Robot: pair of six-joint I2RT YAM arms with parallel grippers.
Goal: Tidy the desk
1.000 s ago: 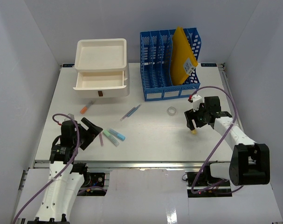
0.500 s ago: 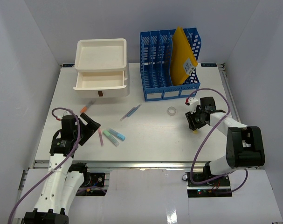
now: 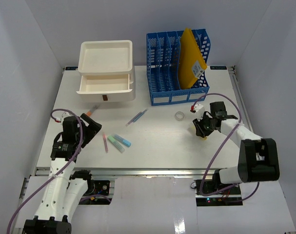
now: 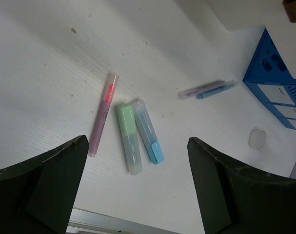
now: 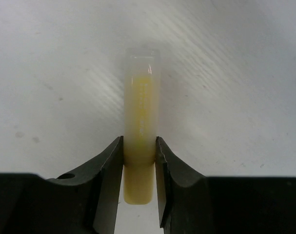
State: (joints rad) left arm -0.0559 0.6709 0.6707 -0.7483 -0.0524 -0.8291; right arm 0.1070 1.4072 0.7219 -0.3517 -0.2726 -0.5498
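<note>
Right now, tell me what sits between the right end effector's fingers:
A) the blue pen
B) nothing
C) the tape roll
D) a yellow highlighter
D: in the right wrist view, the right end effector has both fingers pressed against the sides of a yellow highlighter.

Two black fingers [image 5: 108,181] press against both sides of a yellow highlighter [image 5: 142,117] near its lower end. It is held lengthwise just above the white tabletop [image 5: 235,73], its clear cap at the far end.
</note>
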